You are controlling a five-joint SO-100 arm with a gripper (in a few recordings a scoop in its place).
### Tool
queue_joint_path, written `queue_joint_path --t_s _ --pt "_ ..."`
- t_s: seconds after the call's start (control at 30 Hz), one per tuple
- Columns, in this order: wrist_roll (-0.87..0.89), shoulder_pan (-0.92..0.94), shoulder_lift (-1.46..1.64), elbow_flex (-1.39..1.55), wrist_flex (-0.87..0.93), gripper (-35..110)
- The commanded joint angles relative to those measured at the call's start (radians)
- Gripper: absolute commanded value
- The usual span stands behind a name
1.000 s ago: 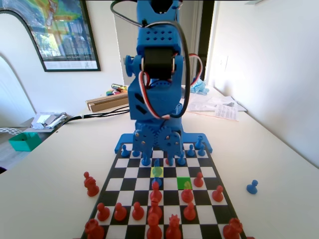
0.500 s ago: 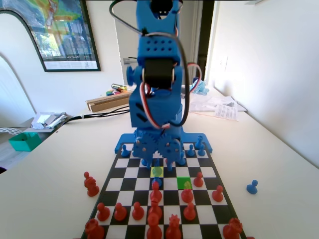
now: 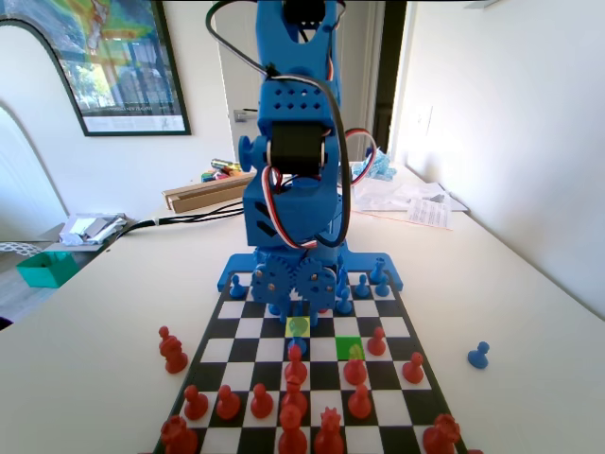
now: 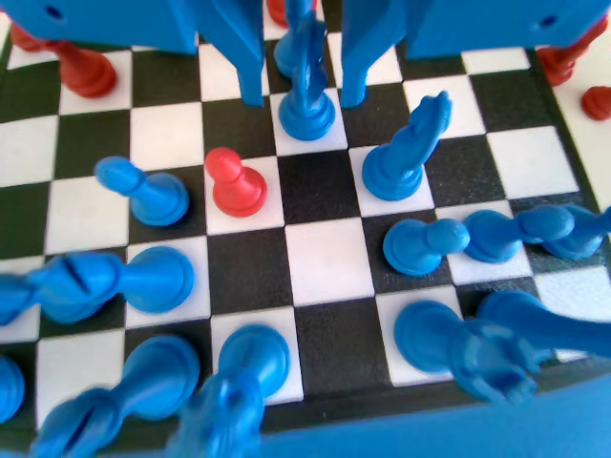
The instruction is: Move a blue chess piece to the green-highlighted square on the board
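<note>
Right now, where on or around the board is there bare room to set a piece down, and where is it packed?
In the fixed view, bare table lies left of the board beyond two red pawns; more lies right around a lone blue pawn. The near rows are crowded with red pieces. In the wrist view, blue pieces ring a few empty squares below the gripper.

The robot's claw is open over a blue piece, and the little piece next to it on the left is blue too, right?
Not quite. The gripper is open around a blue chess piece, but the wrist view shows the small pawn just left of it on the board is red, not blue.
</note>
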Motion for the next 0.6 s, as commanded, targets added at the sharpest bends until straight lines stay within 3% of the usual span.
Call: queue_joint_path --t_s 0.0,0.4,0.57 --pt "-0.012 0.003 0.026 -0.002 0.008 7" --pt "0.003 -0.006 0.026 -0.044 0.025 1" --pt "0.02 -0.002 0.031 -0.126 0.118 1"
